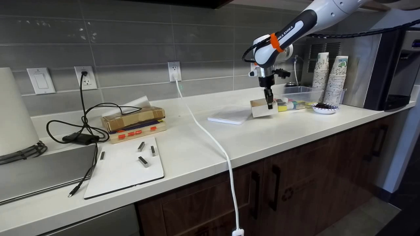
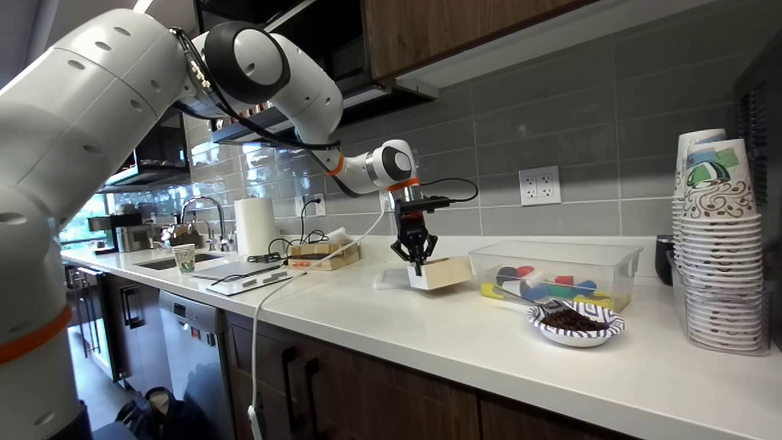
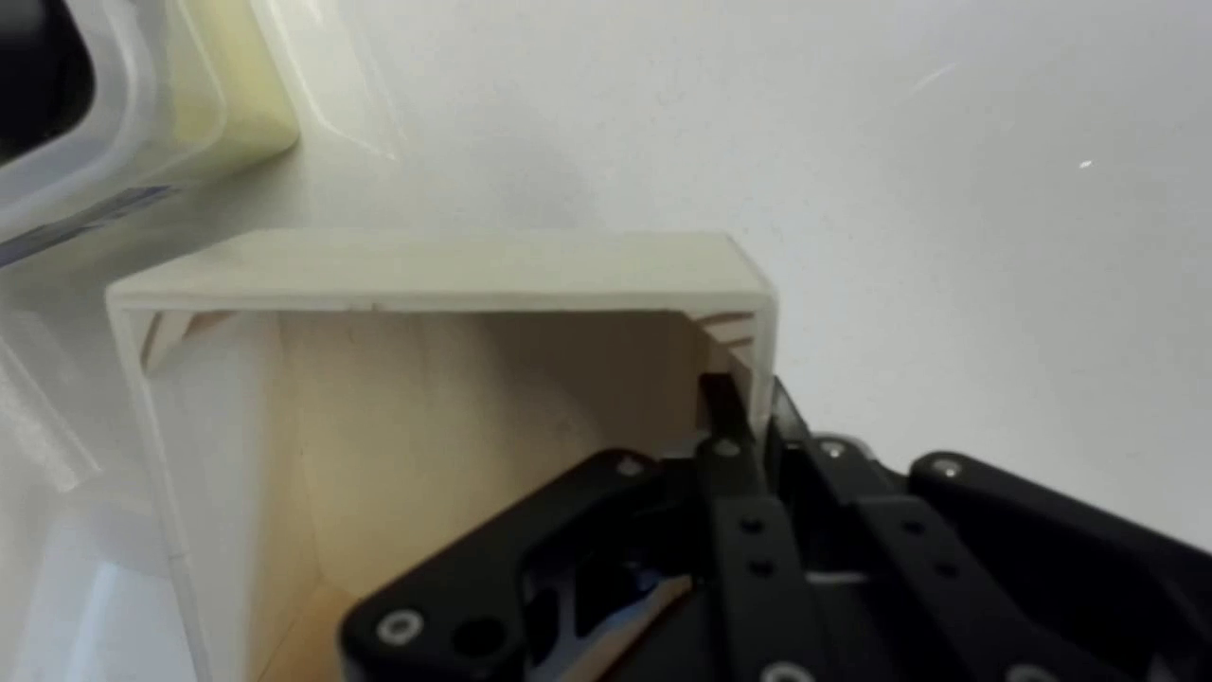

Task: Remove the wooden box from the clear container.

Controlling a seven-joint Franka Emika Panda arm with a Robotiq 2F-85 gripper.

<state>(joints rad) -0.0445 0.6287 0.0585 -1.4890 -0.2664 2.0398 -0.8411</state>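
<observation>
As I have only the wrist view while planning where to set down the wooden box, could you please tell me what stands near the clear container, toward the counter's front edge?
Observer: A patterned bowl holding dark bits stands there, beside the clear container.
Operator: Thank you. What is past the clear container, on the side away from the wooden box?
Observer: Tall stacks of cups.
Operator: And on the wooden box's other side, does anything cross the counter?
Observer: Yes, a white cord, which hangs over the front edge.
</observation>
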